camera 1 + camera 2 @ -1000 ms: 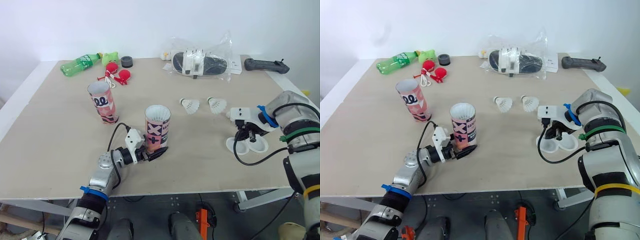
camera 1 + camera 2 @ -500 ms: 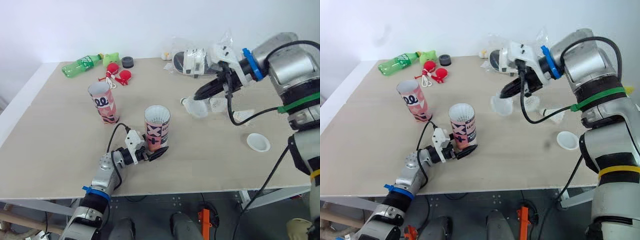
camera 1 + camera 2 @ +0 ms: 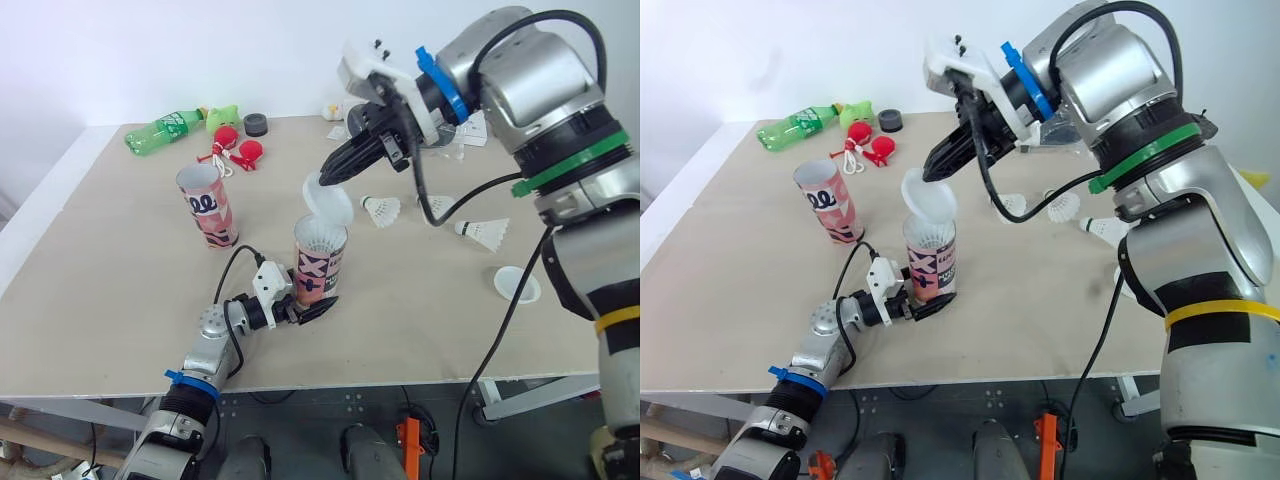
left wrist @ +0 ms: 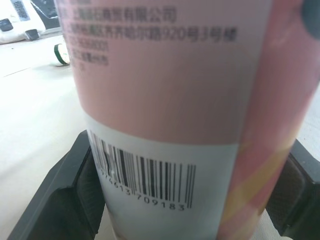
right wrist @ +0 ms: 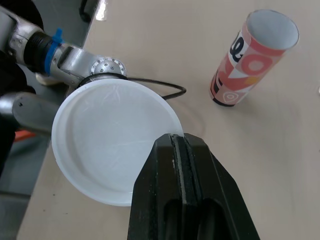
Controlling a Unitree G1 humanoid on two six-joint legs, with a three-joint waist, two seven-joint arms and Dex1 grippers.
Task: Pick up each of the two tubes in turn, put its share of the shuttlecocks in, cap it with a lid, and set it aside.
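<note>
Left eye view: right gripper (image 3: 332, 175) pinches 1 white lid (image 3: 328, 204), tilted, just above the near tube (image 3: 319, 262). Left gripper (image 3: 308, 304) clamps that tube's base, upright on the table (image 3: 120, 270). The second tube (image 3: 207, 206) stands apart.

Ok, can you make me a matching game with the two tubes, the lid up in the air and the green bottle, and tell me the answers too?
Things:
1. front tube
2. back tube
3. raised lid
4. green bottle

Where or how:
A. lying on its side near the far left corner of the table
B. pinched by the right gripper, over a tube
C. gripped low down by the left gripper
D. standing alone with an open top

Pairs: 1-C, 2-D, 3-B, 4-A.
</note>
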